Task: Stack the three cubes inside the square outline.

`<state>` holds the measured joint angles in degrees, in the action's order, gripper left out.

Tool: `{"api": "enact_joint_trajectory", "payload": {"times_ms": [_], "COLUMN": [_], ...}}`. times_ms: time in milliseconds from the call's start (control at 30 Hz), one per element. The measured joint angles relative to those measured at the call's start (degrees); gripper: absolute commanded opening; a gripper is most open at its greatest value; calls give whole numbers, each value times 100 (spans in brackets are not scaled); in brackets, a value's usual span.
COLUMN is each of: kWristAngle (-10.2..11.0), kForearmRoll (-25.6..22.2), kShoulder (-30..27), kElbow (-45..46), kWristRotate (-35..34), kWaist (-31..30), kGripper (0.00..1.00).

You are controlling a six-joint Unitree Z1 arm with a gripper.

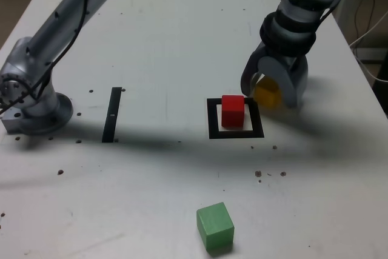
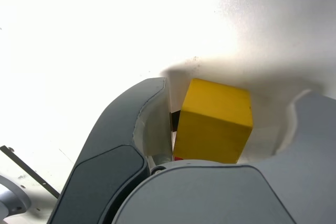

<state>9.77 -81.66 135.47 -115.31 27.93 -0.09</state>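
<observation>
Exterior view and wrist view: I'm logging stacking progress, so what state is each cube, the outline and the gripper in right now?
Red cube: upright inside the square outline, nothing on top.
Yellow cube: between the jaws, beside the outline; whether gripped cannot be told.
Green cube: loose on the table, apart from the rest.
Square outline: flat, holding only the red cube.
Gripper: down around the yellow cube.

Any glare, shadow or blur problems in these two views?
Wrist view: table blown out to near-white, though the yellow cube between the jaws stays sharp. Exterior view: soft focus, and a broad dark shadow band crosses the table just in front of the square outline.
</observation>
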Motion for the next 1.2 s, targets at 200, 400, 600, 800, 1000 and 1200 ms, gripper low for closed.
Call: {"api": "enact_joint_trajectory", "payload": {"times_ms": [200, 400, 600, 800, 1000, 1200], "kWristAngle": [25, 22, 21, 68, 213, 263], "kForearmRoll": [-12, -17, -17, -88, -201, -518], "kShoulder": [0, 0, 0, 0, -97, -489], "kElbow": [-3, -36, -75, -203, -261, -298], "kWristRotate": [0, 1, 1, -11, -183, -692], "kWaist": [0, -1, -11, -84, -147, -269], "kGripper": [30, 30, 30, 30, 30, 29]}}
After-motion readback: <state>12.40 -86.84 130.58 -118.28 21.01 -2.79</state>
